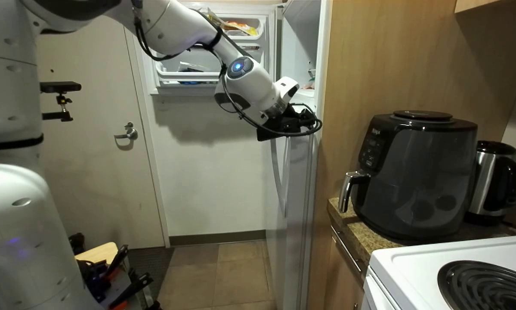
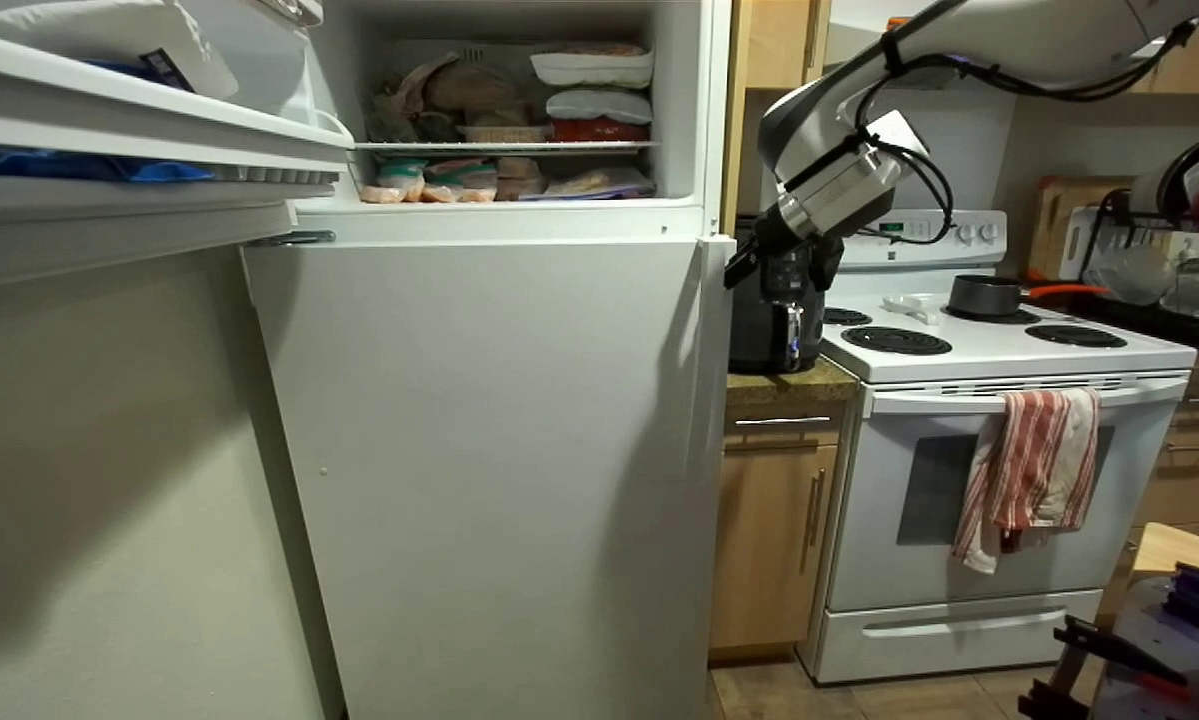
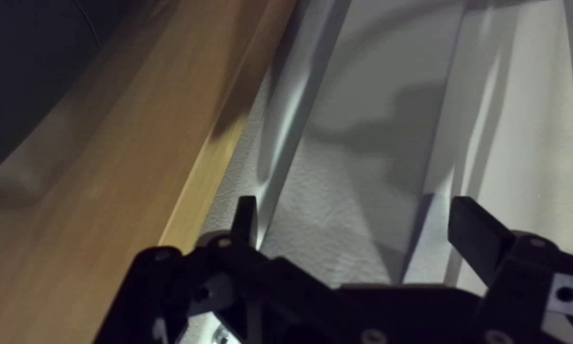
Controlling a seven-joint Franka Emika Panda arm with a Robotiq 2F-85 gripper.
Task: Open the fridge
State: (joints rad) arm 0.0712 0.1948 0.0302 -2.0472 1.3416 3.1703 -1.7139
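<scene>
The white fridge has its small upper door (image 1: 184,91) swung wide, baring the freezer space (image 2: 504,110) with its packed food. Its larger lower door (image 2: 479,420) is closed, with a long white handle (image 2: 703,360) along the edge by the wooden cabinet. My gripper (image 2: 742,265) is at the upper part of that edge, close to the handle's top. In the wrist view the black fingers (image 3: 480,236) stand wide apart, and the grey door side (image 3: 315,229) shows across the gap with nothing clamped. Whether a finger touches the door or handle, I cannot tell.
A wood panel (image 1: 356,64) rises right beside the fridge. On the counter stand a black air fryer (image 1: 417,181) and a kettle (image 1: 492,181). The white stove (image 2: 979,480) carries a pot (image 2: 984,295). A wall (image 2: 89,480) borders the fridge's hinge side.
</scene>
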